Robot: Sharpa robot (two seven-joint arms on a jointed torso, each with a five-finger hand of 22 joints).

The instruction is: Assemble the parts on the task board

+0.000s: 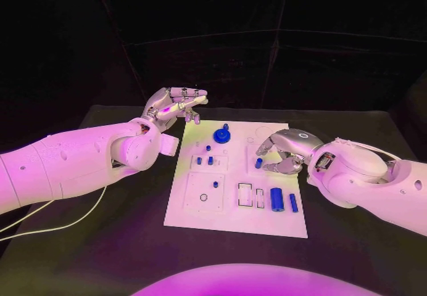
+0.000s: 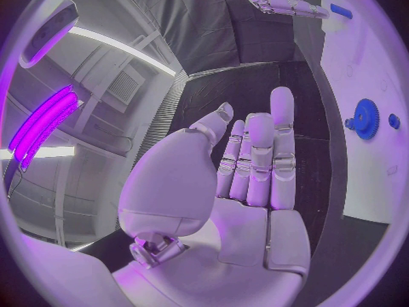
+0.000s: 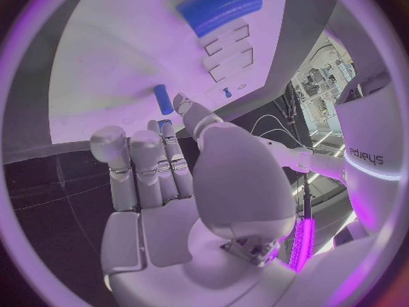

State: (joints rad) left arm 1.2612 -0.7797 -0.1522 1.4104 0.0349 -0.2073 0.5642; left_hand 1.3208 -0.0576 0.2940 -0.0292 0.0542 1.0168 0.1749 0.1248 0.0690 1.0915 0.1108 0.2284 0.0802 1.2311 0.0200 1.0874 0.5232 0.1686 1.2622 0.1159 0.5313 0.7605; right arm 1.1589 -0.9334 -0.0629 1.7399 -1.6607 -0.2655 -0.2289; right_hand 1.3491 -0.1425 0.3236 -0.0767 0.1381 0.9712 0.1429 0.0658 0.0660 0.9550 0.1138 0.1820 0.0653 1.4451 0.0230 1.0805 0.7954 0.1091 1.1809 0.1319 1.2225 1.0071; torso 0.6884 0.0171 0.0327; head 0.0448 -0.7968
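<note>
My left hand (image 1: 178, 103) hovers empty, fingers straight, off the task board's (image 1: 200, 213) far left corner; my right hand (image 1: 283, 154), empty with fingers apart, is beside a blue peg (image 1: 258, 163); my arm reads "sharpa"

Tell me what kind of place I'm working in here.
Probably a robotics lab or test booth: a black table with dark curtains behind, a white task board holding small blue parts, and coloured stage-like lighting.

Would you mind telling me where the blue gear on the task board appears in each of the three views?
Head view: blue gear near the task board's far edge, beside the left hand.
Left wrist view: blue gear to the right of the fingertips.
Right wrist view: not in it.
Shared landmark: the white task board.
</note>
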